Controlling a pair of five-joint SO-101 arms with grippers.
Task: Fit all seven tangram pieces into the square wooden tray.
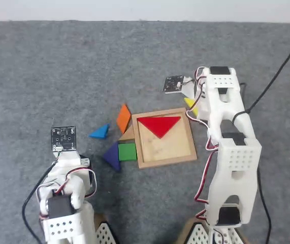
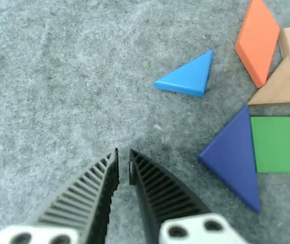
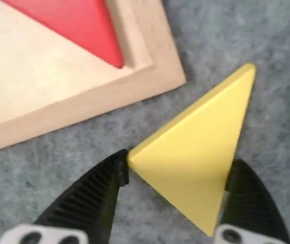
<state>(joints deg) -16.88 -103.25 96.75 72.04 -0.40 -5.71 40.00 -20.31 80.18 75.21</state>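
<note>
Wooden square tray [image 1: 167,160] held 1 piece, a red triangle [image 1: 158,125], against its far edge. Just outside its left rim lay a plain wooden triangle [image 1: 127,135], green square [image 1: 127,151], dark blue triangle [image 1: 112,155] and orange parallelogram [image 1: 123,118]; a light blue triangle [image 1: 100,132] sat farther out. Right gripper [image 3: 179,168] was closing on the yellow triangle [image 3: 195,152] beside the tray's corner. Left gripper [image 2: 123,155] hung over grey carpet [image 1: 43,76], fingers almost together, gripping nothing

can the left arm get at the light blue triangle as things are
Probably yes: the left tool hangs over bare carpet near the light blue triangle, which lies on its own, nothing between them.
</note>
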